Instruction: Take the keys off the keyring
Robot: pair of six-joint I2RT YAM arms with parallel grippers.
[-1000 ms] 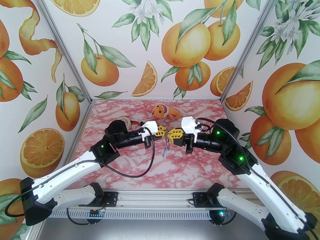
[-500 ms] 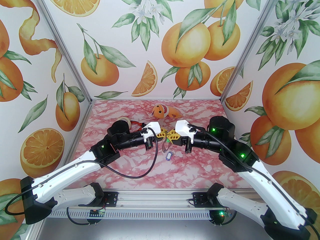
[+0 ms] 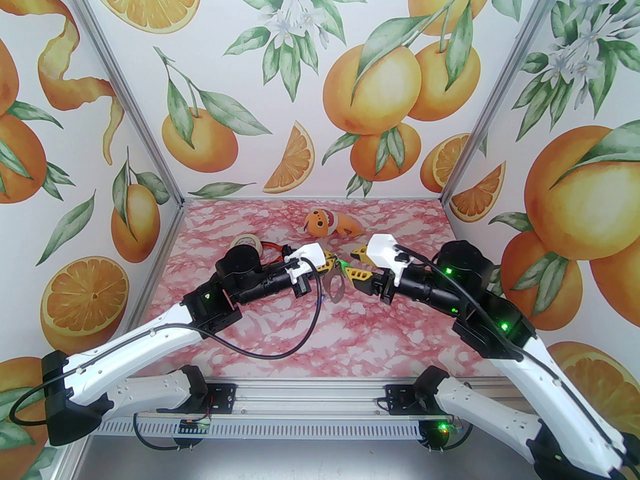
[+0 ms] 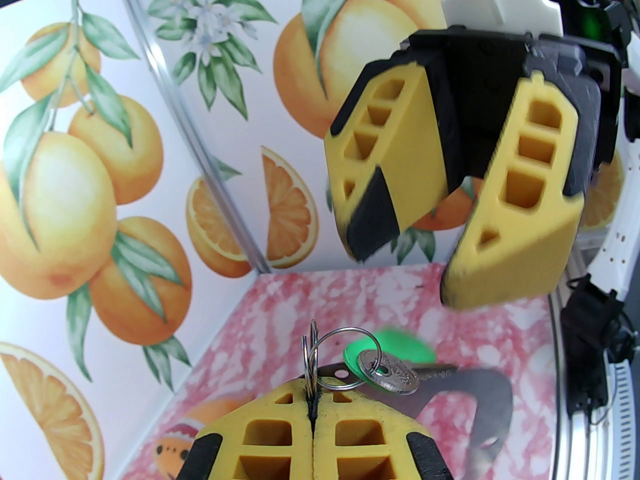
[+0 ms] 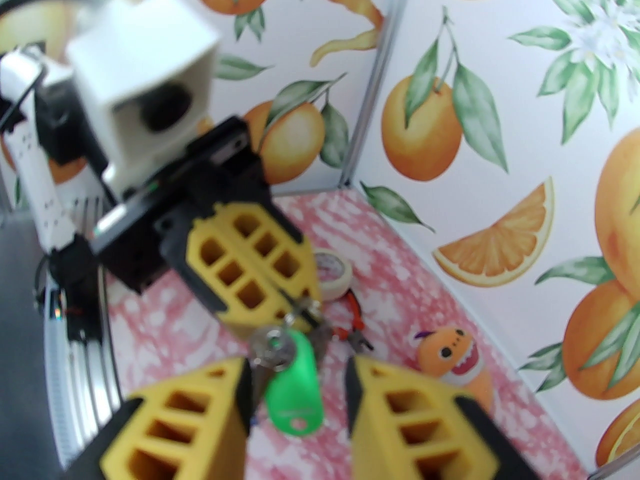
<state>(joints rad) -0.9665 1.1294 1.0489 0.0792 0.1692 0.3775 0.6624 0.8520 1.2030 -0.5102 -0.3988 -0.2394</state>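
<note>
We have the left gripper [image 4: 311,398] pinching the keyring [image 4: 480,393] midair. The right gripper [image 5: 296,363] is spread around the hanging green key [image 5: 292,388]. Risk: the key swings loose, so closing catches air or the ring instead.

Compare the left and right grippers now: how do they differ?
Left gripper has its jaws shut; right gripper has them apart. Left gripper clamps the keyring by its small rings; right gripper grips nothing, the green key tag hanging before its gap. Shared: black-tipped yellow jaws, facing each other above the table.
</note>
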